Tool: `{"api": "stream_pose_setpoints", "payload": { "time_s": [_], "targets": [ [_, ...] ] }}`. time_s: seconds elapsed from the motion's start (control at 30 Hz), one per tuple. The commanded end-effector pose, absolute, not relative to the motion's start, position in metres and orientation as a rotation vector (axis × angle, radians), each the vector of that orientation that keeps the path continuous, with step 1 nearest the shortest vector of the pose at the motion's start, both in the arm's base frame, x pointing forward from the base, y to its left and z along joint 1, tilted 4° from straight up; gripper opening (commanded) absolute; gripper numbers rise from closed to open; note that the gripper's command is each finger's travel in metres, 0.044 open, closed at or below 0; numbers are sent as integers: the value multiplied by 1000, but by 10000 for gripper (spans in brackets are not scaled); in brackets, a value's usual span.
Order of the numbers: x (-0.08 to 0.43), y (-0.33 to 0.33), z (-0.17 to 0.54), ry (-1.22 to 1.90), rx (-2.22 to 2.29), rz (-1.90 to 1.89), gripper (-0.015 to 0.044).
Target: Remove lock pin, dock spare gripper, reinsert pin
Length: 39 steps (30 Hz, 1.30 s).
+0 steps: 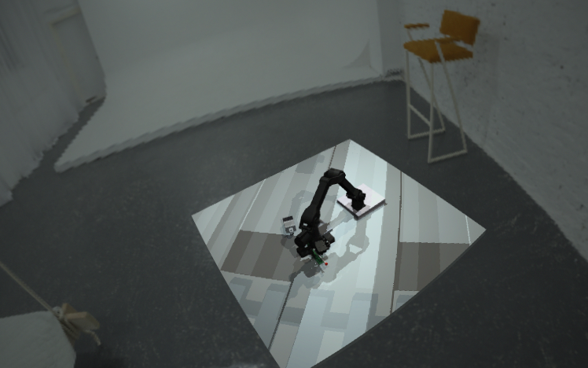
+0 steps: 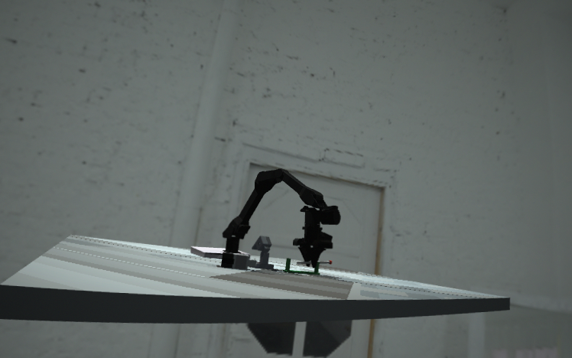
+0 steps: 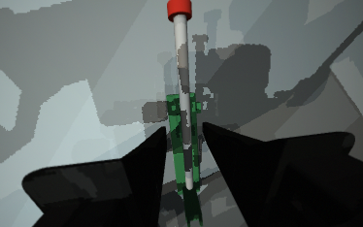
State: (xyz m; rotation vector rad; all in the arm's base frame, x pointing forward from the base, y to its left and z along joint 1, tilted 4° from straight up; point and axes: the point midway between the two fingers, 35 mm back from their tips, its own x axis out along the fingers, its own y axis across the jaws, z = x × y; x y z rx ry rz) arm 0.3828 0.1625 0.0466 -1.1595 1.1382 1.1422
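The pin [image 3: 181,34] [image 2: 324,261] [image 1: 325,263] has a pale shaft and a red head [image 3: 180,9] [image 2: 330,261]. It lies level along a green cradle [image 1: 317,256] [image 2: 287,265] [image 3: 176,160], its head sticking out past one end. My gripper [image 3: 184,128] [image 2: 313,265] points down at the cradle, partly open. Its fingertips stand on either side of the shaft, with a gap on each side in the wrist view. A grey post with a slanted head [image 1: 288,225] [image 2: 263,243] stands apart from the cradle; I cannot tell which part is the socket or the spare gripper.
A grey block [image 2: 241,261] is beside the arm's base in the exterior view. A pale square slab [image 1: 373,200] [image 2: 201,250] lies near the arm's base. The patterned table top [image 1: 438,221] carries strong shadows. An orange chair [image 1: 459,27] stands beyond the table.
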Motion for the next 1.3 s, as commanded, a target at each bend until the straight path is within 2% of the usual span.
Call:
{"api": "stream_pose_setpoints", "payload": {
  "time_s": [0.0,0.1,0.3,0.4,1.27],
  "targets": [
    [383,162,41,1138,-1165,1143,180],
    [383,162,40,1138,-1165,1143,180],
    [383,162,40,1138,-1165,1143,23],
    [383,162,40,1138,-1165,1143,3],
    [375,161,66,1177,-1157,1164,0]
  ]
}}
